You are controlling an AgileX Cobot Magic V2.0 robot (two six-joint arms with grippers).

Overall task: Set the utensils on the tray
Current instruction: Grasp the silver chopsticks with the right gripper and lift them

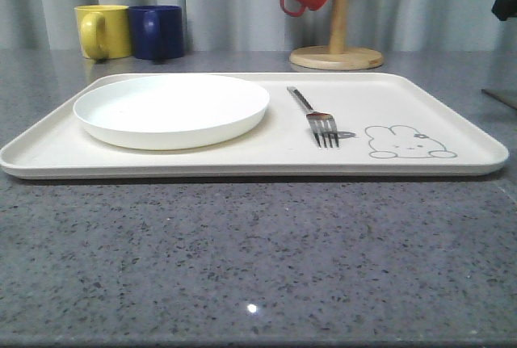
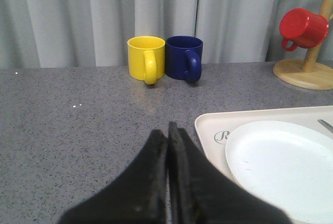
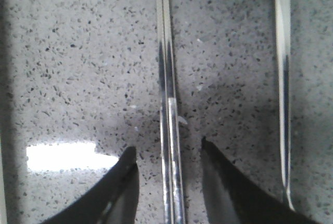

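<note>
Steel, slim and slick: a long silver utensil (image 3: 169, 130) lies on speckled grey counter (image 3: 78, 52) between the right gripper (image 3: 169, 156)'s open fingers, unpinched. Stiff, light; grip mid-handle. Beyond it, another silver piece (image 3: 283, 78). Left gripper (image 2: 167, 135) pressed closed, empty, beside the cream rectangular tray (image 1: 404, 90), silver fork (image 1: 317, 118) aboard.

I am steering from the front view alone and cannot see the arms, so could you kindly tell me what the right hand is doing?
Observer: The right hand is open, its fingers either side of a slim metal utensil lying on the grey countertop.
Operator: Are other utensils left off the tray?
Observer: Yes, a second utensil lies beside it.
Operator: And the left hand?
Observer: The left hand is shut and empty, by the tray's corner near the white plate.
</note>
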